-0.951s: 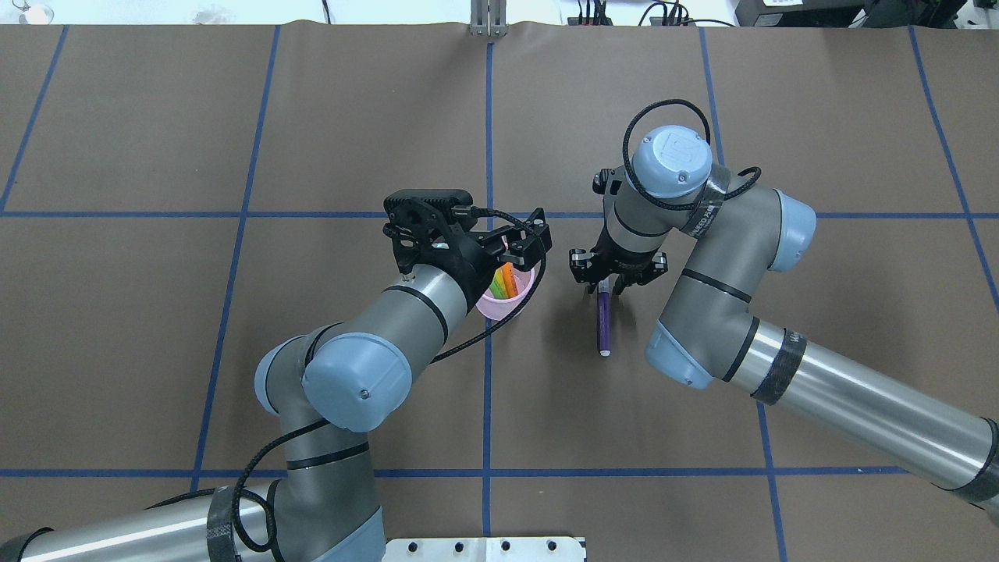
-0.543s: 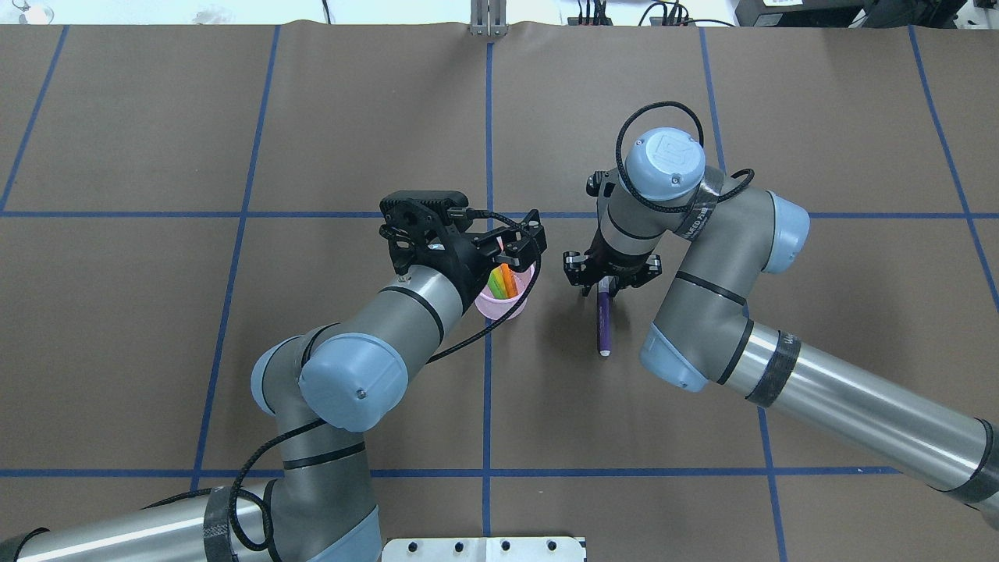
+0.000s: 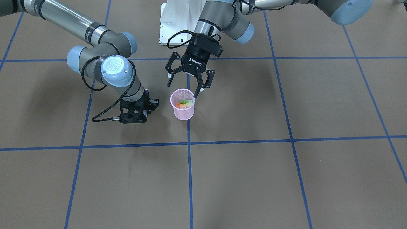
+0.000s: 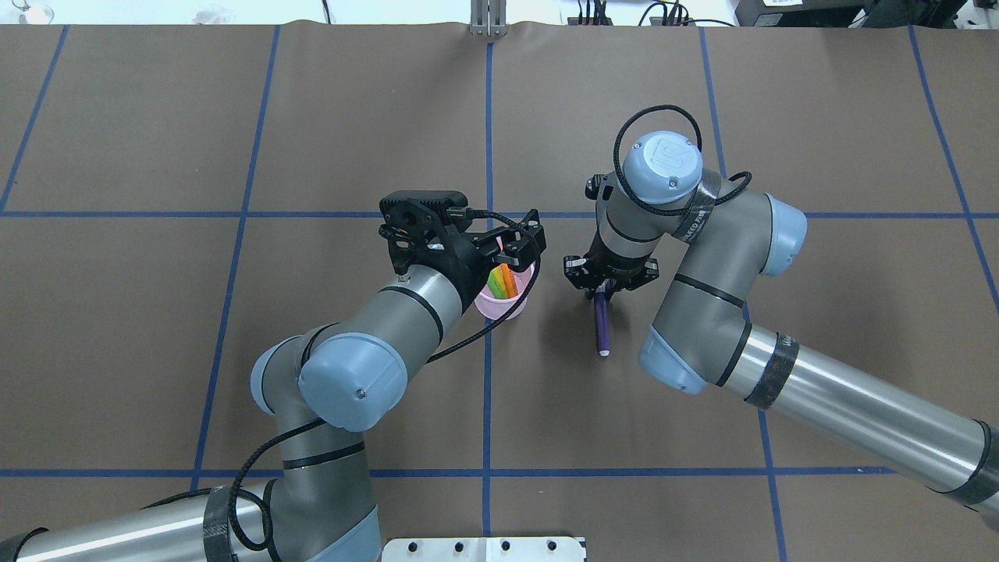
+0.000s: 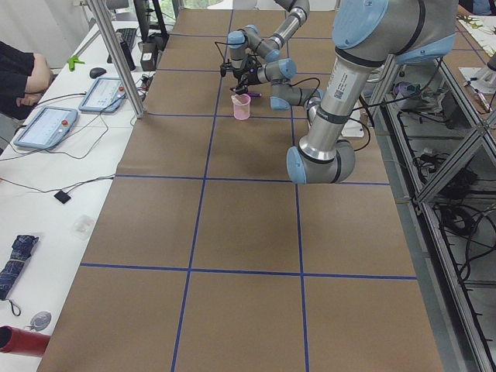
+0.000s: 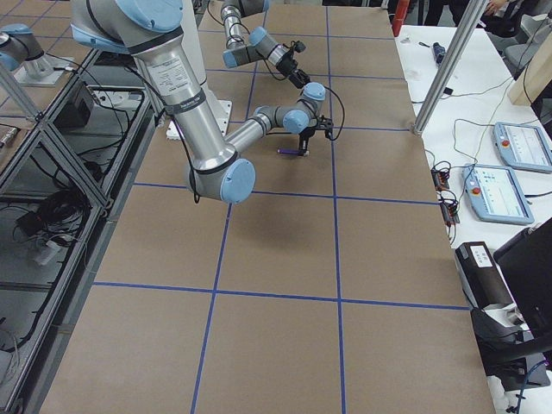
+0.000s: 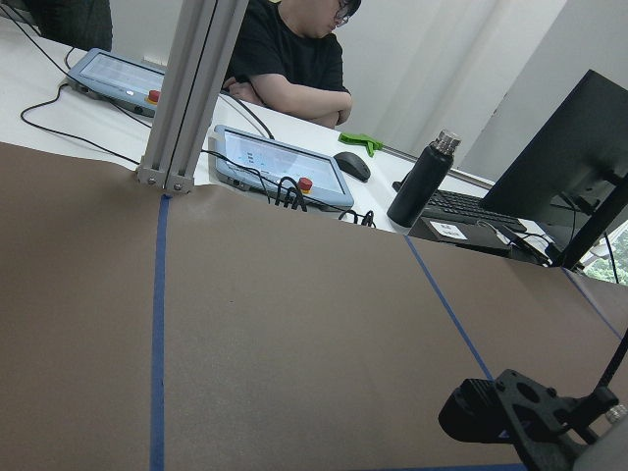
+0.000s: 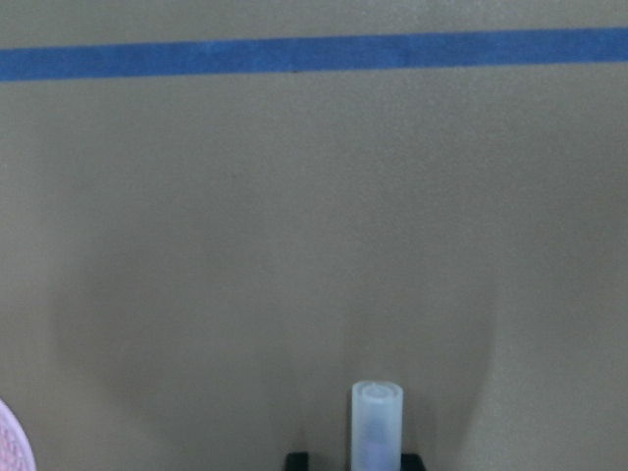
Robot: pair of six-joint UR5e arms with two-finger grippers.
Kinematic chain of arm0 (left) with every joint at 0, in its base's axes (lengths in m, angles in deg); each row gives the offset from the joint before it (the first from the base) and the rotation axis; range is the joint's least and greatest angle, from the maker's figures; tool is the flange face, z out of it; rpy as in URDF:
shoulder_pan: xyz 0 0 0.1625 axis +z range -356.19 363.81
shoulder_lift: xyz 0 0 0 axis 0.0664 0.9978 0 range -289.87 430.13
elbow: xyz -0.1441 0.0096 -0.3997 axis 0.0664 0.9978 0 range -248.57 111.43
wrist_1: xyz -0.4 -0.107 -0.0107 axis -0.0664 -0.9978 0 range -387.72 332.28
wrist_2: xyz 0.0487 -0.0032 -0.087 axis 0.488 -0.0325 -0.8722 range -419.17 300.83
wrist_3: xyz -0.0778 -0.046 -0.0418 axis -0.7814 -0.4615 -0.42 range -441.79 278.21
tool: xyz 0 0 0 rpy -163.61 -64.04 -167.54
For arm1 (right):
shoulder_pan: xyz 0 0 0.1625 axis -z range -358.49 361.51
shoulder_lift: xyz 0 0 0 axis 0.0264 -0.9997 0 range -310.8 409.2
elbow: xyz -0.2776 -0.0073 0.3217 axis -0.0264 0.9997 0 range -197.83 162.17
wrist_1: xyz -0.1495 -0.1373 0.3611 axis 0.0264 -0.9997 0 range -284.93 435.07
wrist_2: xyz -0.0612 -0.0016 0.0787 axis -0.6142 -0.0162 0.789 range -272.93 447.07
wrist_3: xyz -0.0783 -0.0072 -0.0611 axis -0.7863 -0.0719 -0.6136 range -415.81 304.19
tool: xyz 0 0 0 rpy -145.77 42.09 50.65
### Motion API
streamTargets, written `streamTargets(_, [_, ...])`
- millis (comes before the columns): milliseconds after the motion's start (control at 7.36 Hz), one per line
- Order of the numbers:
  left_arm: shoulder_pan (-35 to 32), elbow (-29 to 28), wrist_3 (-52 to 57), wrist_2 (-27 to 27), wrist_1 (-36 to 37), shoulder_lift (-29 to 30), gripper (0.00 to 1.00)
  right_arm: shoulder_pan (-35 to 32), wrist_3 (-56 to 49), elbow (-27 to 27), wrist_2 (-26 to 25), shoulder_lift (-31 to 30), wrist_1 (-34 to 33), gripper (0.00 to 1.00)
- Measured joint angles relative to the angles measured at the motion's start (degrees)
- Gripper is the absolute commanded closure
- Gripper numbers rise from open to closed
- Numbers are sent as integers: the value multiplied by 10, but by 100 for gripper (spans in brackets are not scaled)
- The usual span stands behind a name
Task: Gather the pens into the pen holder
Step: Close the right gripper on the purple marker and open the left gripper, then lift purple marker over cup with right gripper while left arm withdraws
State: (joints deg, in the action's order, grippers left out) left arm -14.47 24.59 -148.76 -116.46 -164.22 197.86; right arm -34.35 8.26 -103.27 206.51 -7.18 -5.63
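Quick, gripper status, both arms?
Left gripper: open, empty, above the pink cup.
Right gripper: over the purple pen's end; cannot tell if it is closed.

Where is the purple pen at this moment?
In the overhead view, the purple pen lies just right of the pink pen holder, outside it, with its far end under the right gripper.

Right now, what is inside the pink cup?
An orange pen and a green pen lean inside the cup. The cup's bottom beneath them is hidden.
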Motion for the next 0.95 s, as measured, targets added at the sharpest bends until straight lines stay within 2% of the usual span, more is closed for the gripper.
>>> streamTargets(543, [-4,1,2,-3,-1,-7,2,-5,-5,-12,-8,0,0,100])
streamTargets(679, [-14,10,13,-19,1,-15,1,-11,-7,-26,-9,-1,0,100])
streamTargets(815, [-33,29,25,-54,4,-37,1,-16,-9,-43,-16,-1,1,100])
streamTargets(951, [-64,49,31,-121,8,-68,1,-21,-10,-62,-32,-1,7,100])
